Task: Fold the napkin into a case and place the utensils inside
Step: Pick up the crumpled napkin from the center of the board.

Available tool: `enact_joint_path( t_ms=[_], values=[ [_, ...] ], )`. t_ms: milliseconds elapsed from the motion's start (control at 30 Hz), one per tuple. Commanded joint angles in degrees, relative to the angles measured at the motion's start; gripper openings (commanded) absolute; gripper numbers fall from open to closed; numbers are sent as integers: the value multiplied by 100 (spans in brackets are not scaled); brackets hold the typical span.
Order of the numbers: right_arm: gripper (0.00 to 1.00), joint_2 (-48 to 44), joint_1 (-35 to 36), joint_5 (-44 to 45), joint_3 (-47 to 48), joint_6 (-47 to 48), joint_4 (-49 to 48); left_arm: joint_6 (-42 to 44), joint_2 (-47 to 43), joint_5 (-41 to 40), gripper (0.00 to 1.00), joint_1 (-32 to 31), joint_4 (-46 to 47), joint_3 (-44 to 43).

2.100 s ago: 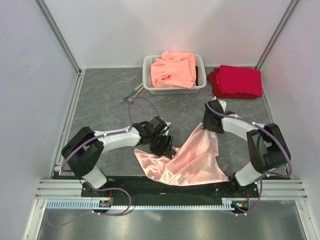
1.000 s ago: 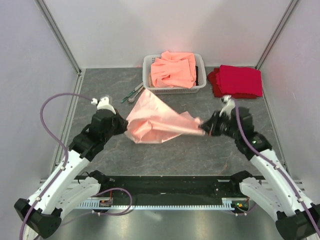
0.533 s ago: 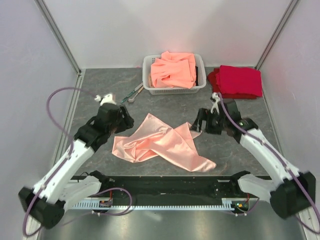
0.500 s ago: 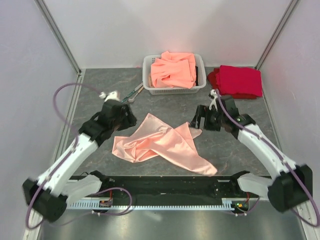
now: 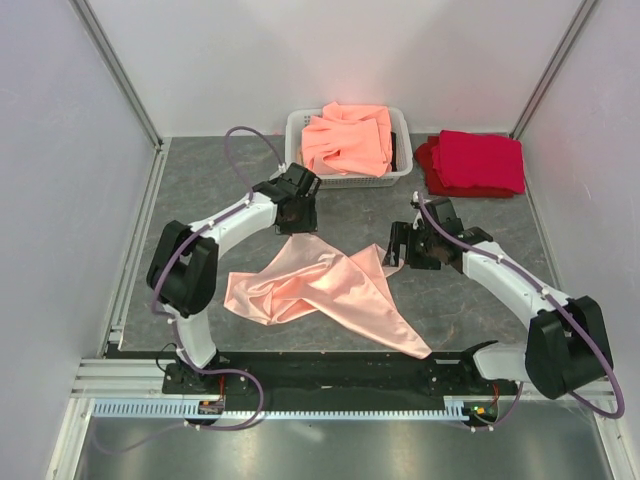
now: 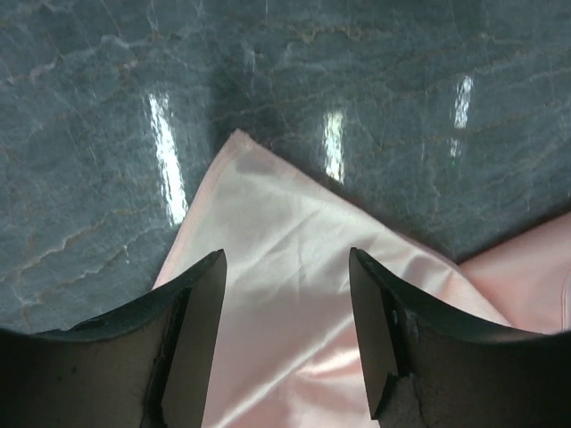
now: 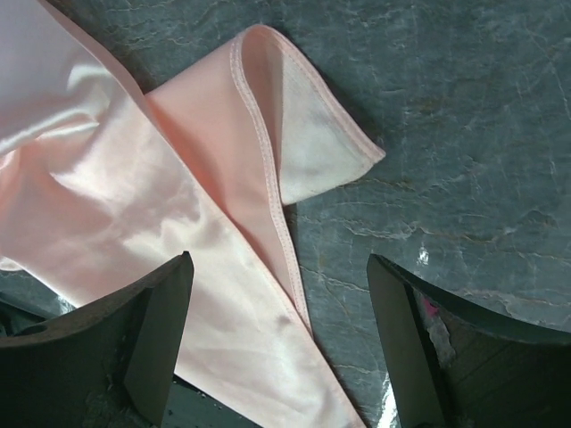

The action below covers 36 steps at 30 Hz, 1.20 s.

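the napkin [image 5: 320, 290] lies crumpled and partly doubled over itself in the middle of the grey table [image 5: 480, 310], with one point trailing toward the near edge. the left gripper [image 6: 285, 259] hovers over its far corner, jaws spread, pinching nothing. the right gripper [image 7: 278, 263] hangs spread above the turned-over right corner. just beyond the left gripper sits a white basket [image 5: 350, 180] of orange cloths [image 5: 345, 140]. red cloths [image 5: 478, 160] lie stacked to its right.

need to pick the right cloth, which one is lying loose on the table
The pale-pink napkin, crumpled on the tabletop. The orange-salmon cloths are heaped in the white basket; the deep red cloths sit folded beside it.
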<state>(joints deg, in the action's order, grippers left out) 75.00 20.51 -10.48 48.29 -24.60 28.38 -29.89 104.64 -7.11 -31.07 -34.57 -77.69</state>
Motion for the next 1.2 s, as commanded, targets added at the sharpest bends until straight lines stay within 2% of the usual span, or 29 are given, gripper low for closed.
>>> enact_joint_path(
  t_ms=[0,167,233,433,767,833,867,933,967,1000,1033,1067,1167],
  values=[
    [87,-389,14,345,-171,26,150,-262,416,-782,65,-4,-312,-851],
    [88,-504,14,468,-241,-71,176,-1009,1093,-914,64,-4,-699,-1423],
    [88,-513,14,494,-241,-80,203,-1237,1234,-967,59,-4,-910,-1635],
    [88,-557,14,600,-294,-98,221,-2036,1384,-1266,57,-13,-1158,-1776],
    [88,-706,14,635,-312,-115,282,-2425,1788,-1240,53,-4,-1237,-1908],
    [88,-733,14,661,-329,-115,291,-2416,1849,-1266,48,22,-1263,-1934],
    [88,-733,14,661,-347,-115,282,-2416,1849,-1266,35,39,-1272,-1925],
    [88,-706,14,670,-425,-141,282,-2303,1788,-1397,20,92,-1307,-1952],
    [88,-671,5,644,-452,-168,212,-2267,1718,-1502,7,92,-1342,-1926],
    [85,-584,14,574,-505,-185,116,-2163,1605,-1634,2,101,-1342,-1882],
    [82,-540,40,295,-662,-203,-76,-2074,1421,-1774,2,110,-1342,-1829],
    [73,-461,67,196,-689,-238,-444,-1987,1297,-1819,2,110,-1342,-1724],
    [56,13,400,-111,-418,-308,-858,-1731,840,-1654,2,110,-1246,-1304]
  ],
)
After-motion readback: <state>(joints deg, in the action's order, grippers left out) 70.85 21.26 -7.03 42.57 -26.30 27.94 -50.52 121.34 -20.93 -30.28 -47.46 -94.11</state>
